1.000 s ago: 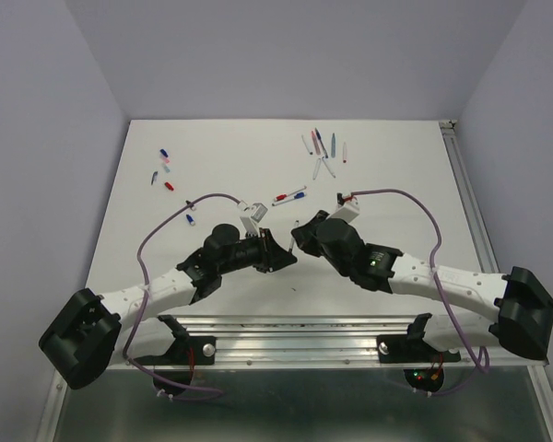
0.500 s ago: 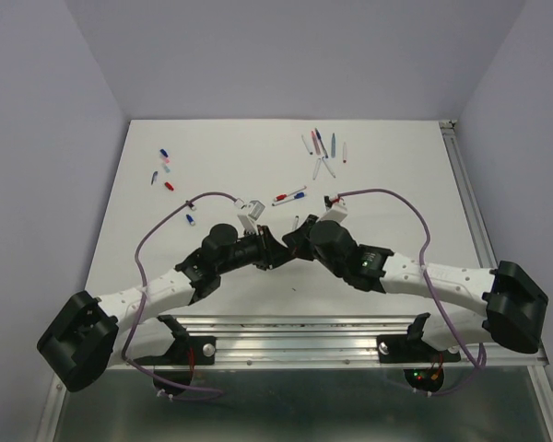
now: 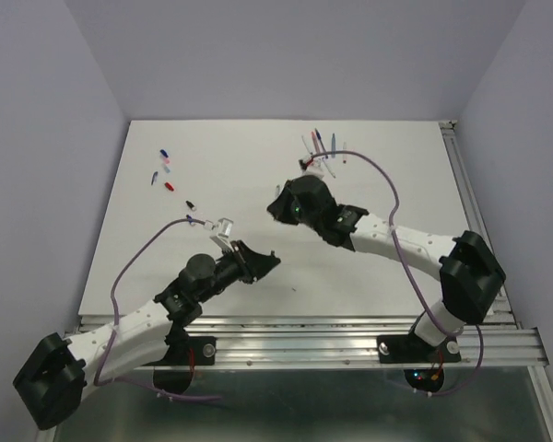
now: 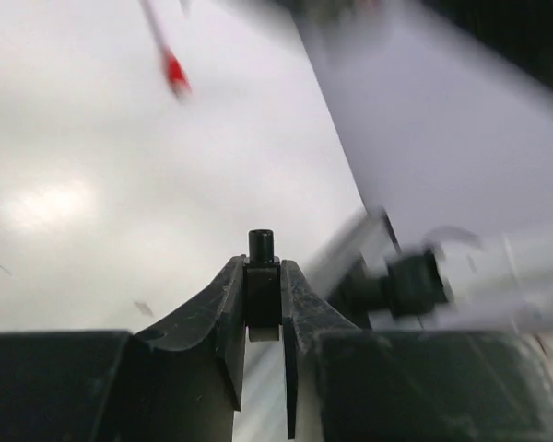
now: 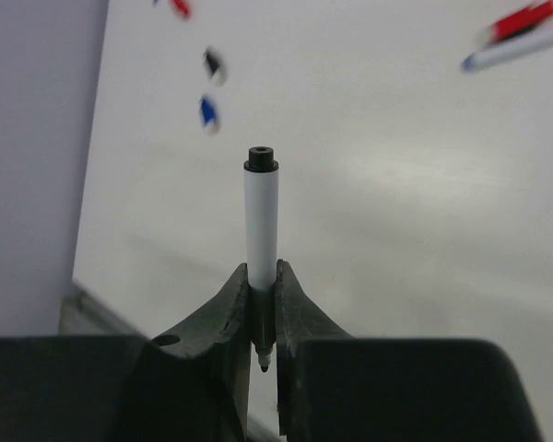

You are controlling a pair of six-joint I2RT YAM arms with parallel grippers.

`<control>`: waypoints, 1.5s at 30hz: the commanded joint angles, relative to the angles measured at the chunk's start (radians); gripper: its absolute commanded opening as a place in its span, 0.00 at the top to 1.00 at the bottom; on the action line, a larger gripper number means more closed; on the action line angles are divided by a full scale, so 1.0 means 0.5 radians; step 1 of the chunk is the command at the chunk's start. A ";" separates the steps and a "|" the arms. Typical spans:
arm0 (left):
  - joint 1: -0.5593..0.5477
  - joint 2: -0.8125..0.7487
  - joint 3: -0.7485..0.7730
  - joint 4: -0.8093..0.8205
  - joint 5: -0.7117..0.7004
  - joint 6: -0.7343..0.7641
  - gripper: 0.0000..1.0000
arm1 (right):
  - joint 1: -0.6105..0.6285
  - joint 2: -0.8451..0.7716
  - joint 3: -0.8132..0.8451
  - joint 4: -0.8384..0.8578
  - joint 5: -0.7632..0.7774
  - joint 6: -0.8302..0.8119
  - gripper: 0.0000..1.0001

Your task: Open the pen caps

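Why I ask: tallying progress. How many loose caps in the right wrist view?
3: red cap at the top edge, black cap below it, blue cap lower; others may be hidden.

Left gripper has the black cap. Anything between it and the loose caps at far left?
Nothing visible. The left gripper holds the black cap, and the table between it and the loose caps is bare. Only that arm's own purple cable arcs over that stretch. The right gripper, holding the pen, is clear of it.
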 commanded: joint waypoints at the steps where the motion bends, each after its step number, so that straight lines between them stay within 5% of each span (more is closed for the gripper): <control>1: -0.269 -0.376 -0.196 -0.249 0.539 -0.191 1.00 | -0.748 0.141 0.261 0.211 0.869 -0.333 0.99; 9: -0.282 -0.450 -0.126 -0.477 0.441 -0.139 1.00 | -0.988 0.316 0.399 0.224 0.546 -0.342 0.99; 18: -0.208 -0.110 0.340 -0.900 -0.087 0.109 1.00 | -0.988 0.338 0.176 0.417 -0.036 -0.468 0.99; 20: -0.138 -0.034 0.399 -0.907 -0.102 0.149 1.00 | -0.988 0.328 0.136 0.448 -0.113 -0.474 0.99; 25: 0.450 0.328 0.549 -0.919 0.177 0.275 1.00 | -0.988 0.371 0.129 0.429 -0.276 -0.571 0.99; 32: 0.774 0.991 0.941 -1.075 0.027 0.379 1.00 | -0.988 0.629 0.399 0.147 -0.175 -0.866 0.97; 34: 0.811 1.074 1.009 -1.145 -0.196 0.315 1.00 | -0.988 0.730 0.476 0.132 -0.111 -0.934 0.96; 45: 0.936 1.507 1.418 -1.342 -0.471 0.431 1.00 | -0.988 1.077 0.798 -0.107 0.193 -0.996 0.91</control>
